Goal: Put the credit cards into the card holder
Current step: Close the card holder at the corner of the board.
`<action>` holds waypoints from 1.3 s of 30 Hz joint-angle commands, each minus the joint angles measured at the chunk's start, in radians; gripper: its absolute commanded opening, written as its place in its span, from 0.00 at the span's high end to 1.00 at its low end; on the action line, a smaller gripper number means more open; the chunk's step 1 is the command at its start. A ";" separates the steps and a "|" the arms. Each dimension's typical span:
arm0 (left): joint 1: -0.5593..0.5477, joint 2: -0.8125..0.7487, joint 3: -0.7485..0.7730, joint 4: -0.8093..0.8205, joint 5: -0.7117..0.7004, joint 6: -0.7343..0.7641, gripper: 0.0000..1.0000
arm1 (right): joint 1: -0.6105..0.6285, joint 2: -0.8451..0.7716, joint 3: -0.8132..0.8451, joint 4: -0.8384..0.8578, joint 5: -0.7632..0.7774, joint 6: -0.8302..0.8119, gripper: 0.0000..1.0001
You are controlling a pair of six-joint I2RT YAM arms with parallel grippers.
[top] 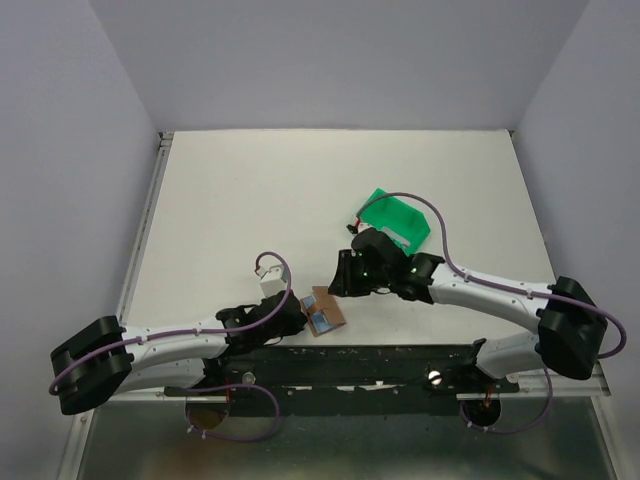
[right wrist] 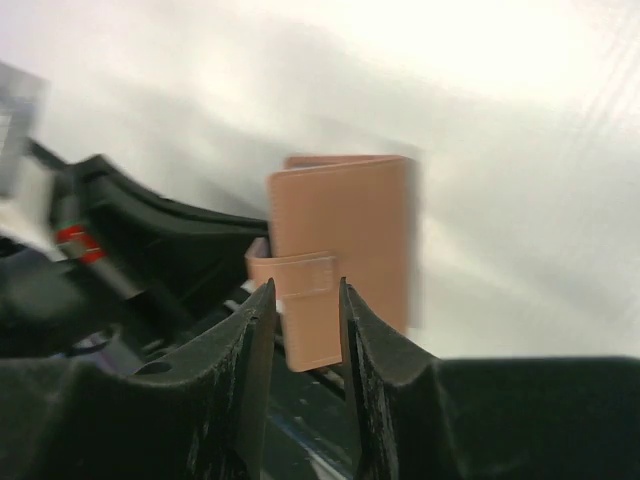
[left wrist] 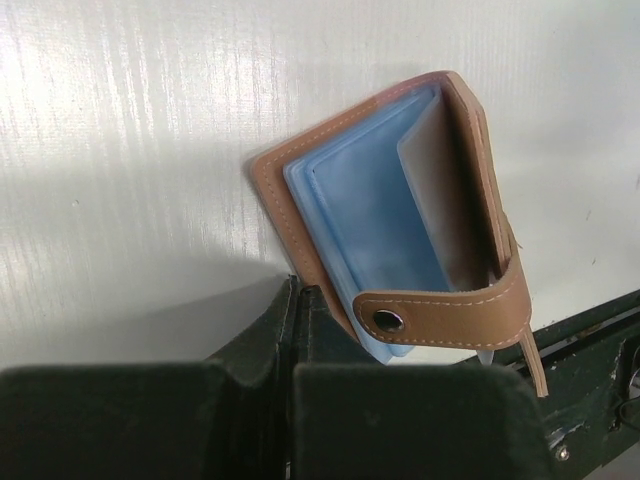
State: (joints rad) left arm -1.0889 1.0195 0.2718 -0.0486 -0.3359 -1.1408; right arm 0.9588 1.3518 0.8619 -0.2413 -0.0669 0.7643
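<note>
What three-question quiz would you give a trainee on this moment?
1. Multiple choice: the sleeves inside the card holder are A green, B light blue, C red.
2. True or false: the card holder lies inside the green bin.
3. Which hand pinches the card holder's leather edge?
Key: 1 B; 2 false, the green bin stands apart from it; 3 the left hand.

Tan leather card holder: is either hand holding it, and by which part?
The left hand pinches the tan leather card holder by the long side edge of its open cover. The right hand is close to it but is not gripping it.
</note>
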 commanded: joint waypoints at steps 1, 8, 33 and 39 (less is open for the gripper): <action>-0.006 -0.007 -0.020 -0.033 0.020 0.018 1.00 | -0.002 0.078 0.025 -0.132 0.098 -0.066 0.61; -0.006 -0.004 -0.016 -0.039 0.020 0.010 1.00 | -0.002 0.181 0.028 -0.003 -0.048 -0.071 0.60; -0.006 -0.232 0.006 -0.209 -0.048 -0.004 1.00 | 0.004 0.368 0.160 -0.197 0.009 -0.141 0.61; -0.006 -0.274 0.026 -0.178 -0.054 0.055 1.00 | 0.009 0.391 0.172 -0.220 0.019 -0.140 0.61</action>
State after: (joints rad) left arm -1.0889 0.7471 0.2710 -0.2169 -0.3599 -1.1278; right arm 0.9611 1.7115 1.0210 -0.4053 -0.0937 0.6445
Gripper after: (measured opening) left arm 0.023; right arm 0.390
